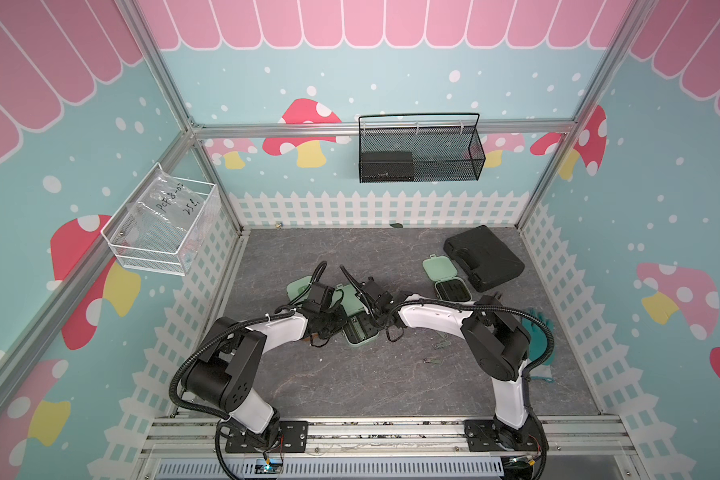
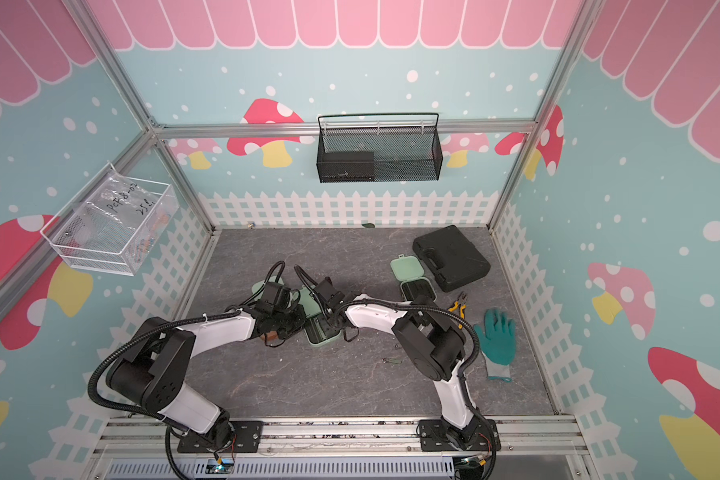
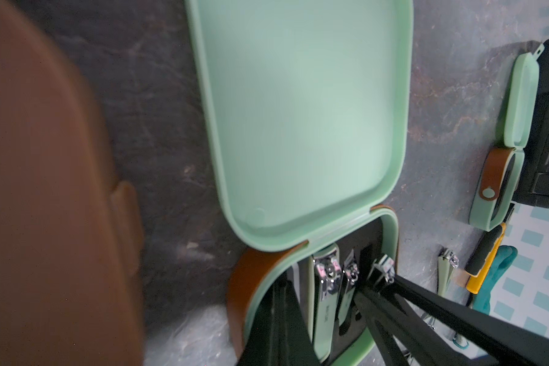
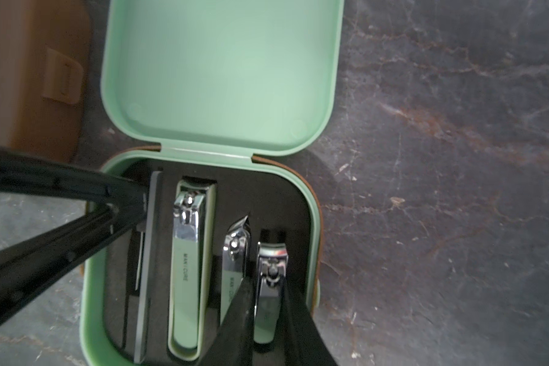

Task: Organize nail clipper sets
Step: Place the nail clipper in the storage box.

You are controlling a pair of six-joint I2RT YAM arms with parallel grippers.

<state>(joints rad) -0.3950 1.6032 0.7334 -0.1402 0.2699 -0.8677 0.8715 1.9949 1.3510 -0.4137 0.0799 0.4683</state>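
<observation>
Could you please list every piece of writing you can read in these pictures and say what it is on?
"MANICURE": on the largest clipper in the open green case.
"MAN…": on the middle clipper, rest hidden.
Roughly "PET-8-02" and "25", handwritten: on the clear bag in the white wire basket.
Unreadable: blurred print on the smallest clipper; tiny mark on the black box in the black mesh basket.

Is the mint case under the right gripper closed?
No, the mint case lies open, its lid folded back and nail clippers showing in the black insert.
</observation>
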